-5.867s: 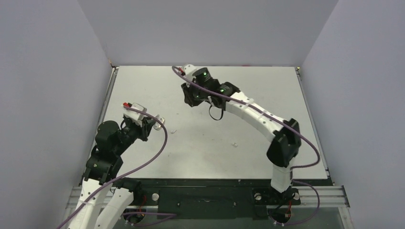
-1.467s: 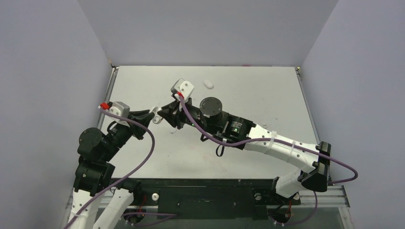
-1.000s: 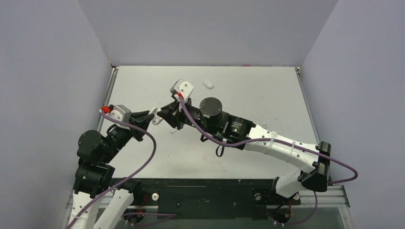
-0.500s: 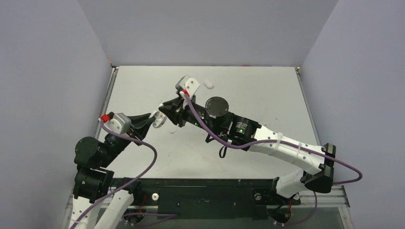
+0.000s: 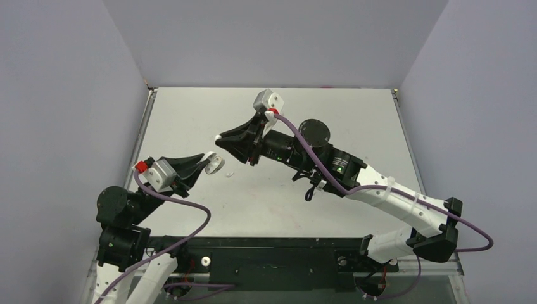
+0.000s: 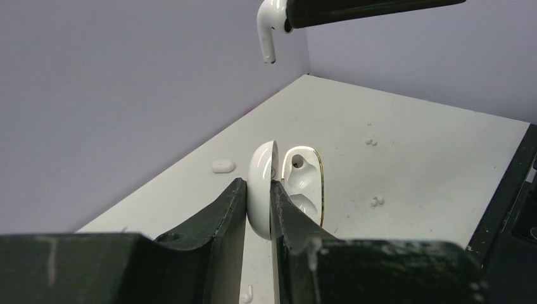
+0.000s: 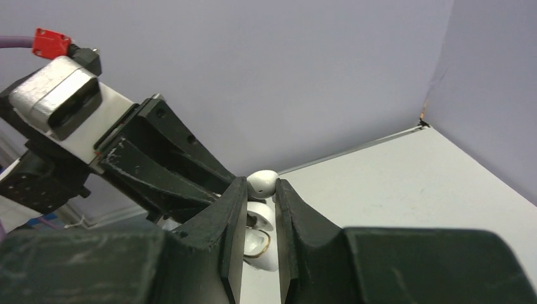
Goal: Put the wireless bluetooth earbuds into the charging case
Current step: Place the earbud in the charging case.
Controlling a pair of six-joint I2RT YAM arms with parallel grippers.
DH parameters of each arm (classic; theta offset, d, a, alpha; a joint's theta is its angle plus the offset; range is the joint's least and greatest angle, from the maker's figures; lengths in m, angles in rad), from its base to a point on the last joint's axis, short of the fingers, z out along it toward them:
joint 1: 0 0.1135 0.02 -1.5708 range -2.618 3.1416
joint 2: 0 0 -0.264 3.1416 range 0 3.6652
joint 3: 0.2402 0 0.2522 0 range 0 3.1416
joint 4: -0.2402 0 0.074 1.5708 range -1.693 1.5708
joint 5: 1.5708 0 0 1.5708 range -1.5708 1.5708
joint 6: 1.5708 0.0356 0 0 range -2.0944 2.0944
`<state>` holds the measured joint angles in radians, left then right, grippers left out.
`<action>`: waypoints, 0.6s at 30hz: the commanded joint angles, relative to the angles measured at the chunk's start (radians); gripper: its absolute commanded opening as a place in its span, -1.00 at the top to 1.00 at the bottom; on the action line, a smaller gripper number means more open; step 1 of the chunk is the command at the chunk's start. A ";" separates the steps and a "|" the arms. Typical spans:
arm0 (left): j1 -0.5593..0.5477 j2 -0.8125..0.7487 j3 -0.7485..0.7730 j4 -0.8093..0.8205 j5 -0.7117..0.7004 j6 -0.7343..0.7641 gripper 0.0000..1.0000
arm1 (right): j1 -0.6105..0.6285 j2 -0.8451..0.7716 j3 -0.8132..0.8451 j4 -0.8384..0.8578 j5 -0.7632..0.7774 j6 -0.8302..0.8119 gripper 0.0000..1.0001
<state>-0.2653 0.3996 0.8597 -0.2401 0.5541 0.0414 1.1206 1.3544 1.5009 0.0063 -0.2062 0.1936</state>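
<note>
The charging case (image 6: 303, 185) is open, with its white sockets showing and its lid pinched between the fingers of my left gripper (image 6: 256, 185), which holds it above the table. From above, the charging case (image 5: 215, 166) sits at the tip of the left gripper (image 5: 209, 159). My right gripper (image 7: 261, 185) is shut on one earbud (image 7: 263, 180), which hangs stem-down (image 6: 268, 28) above the case. The right gripper (image 5: 219, 137) is just behind the case and apart from it. Another earbud (image 5: 229, 173) lies on the table beside the case.
A small white rounded piece (image 6: 223, 166) lies near the back wall. Tiny white bits (image 6: 377, 201) are scattered on the table (image 5: 354, 126). Grey walls close in the left, back and right sides. The right arm (image 5: 380, 193) stretches across the middle of the table.
The right gripper has lifted and drawn back from the case with the earbud in it. The left gripper has raised the open case. Both grips are unchanged.
</note>
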 commanded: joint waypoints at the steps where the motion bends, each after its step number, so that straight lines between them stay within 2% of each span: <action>1: 0.005 0.025 0.028 0.035 -0.007 0.024 1.00 | 0.001 -0.015 0.002 0.029 -0.116 0.040 1.00; 6: 0.005 0.098 0.089 -0.012 -0.046 -0.033 1.00 | 0.004 0.027 0.027 -0.014 -0.094 0.040 1.00; 9: 0.005 0.122 0.118 -0.043 -0.051 -0.075 1.00 | 0.025 0.061 0.068 -0.091 -0.019 0.016 1.00; 12: 0.005 0.148 0.148 -0.103 -0.055 -0.080 1.00 | 0.059 0.082 0.113 -0.158 0.125 -0.064 1.00; 18: 0.005 0.158 0.171 -0.155 -0.046 -0.065 1.00 | 0.076 0.086 0.148 -0.238 0.244 -0.111 1.00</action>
<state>-0.2653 0.5518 0.9806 -0.3573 0.5167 -0.0189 1.1904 1.4555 1.5833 -0.1871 -0.0853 0.1387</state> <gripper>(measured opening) 0.148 0.167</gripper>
